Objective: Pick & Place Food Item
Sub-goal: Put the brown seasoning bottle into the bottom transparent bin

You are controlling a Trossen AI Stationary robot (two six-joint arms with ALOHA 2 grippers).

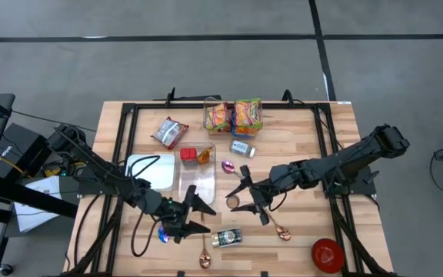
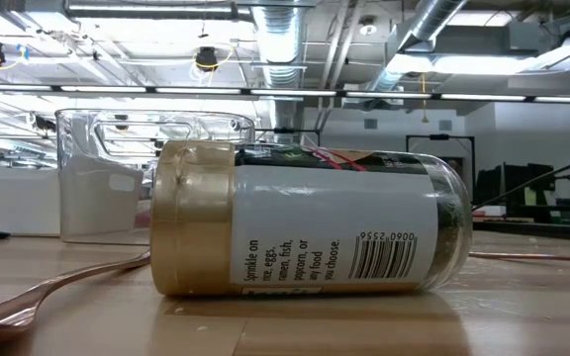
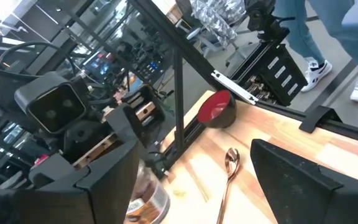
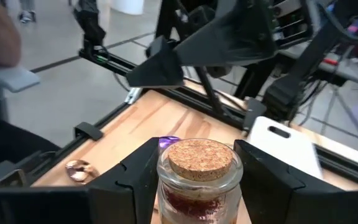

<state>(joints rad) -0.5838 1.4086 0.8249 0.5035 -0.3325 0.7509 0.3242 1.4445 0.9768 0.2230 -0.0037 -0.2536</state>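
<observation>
Cork-stoppered jar (image 4: 201, 174) was held upright between the fingers of the right pincer (image 4: 197, 180), above the middle of the tabletop (image 1: 306, 138), just to the 5 o'clock side of the clear tray (image 1: 197, 178) in the high view. It was a small, clear glass jar with a broad, pale cork plug, and something dark red filled its lower part. The right pincer was partly closed with its two dark fingers on either side of the glass, holding the jar up off the table. The step in hand looked like the carry, the pick already made. The next move would call for the left pincer to come to the jar, with the right one holding it steady so the jar does not tip or slip.

The left pincer (image 1: 189, 215) hovered at about 7 o'clock on the tabletop, fingers spread wide and holding nothing, just above a spice bottle (image 1: 228, 238) lying on its side. A red bowl (image 1: 327, 254) sat at the 5 o'clock corner, with a copper spoon (image 1: 281, 230) between it and the jar
</observation>
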